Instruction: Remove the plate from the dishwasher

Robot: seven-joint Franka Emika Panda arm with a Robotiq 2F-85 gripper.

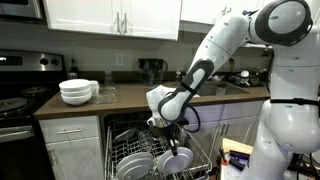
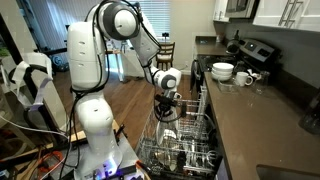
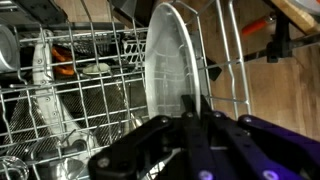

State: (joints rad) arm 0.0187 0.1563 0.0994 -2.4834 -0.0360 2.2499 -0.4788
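Observation:
In the wrist view a white plate (image 3: 170, 60) stands on edge between the grey prongs of the dishwasher rack (image 3: 70, 100). My gripper (image 3: 196, 108) has its two black fingers closed on the plate's near rim, one on each face. In both exterior views the arm reaches down over the pulled-out rack, and the gripper (image 1: 165, 126) (image 2: 167, 108) is low among the dishes. White plates (image 1: 176, 158) lean in the rack of the open dishwasher (image 1: 125, 132) (image 2: 190, 150) just under the gripper.
Stacked white bowls (image 1: 77, 91) (image 2: 222, 71) sit on the counter beside the stove (image 1: 20, 100) (image 2: 255, 50). Other dishes and an orange item (image 3: 62, 60) fill the rack to the left of the plate. Tall rack wires (image 3: 235, 50) flank the plate.

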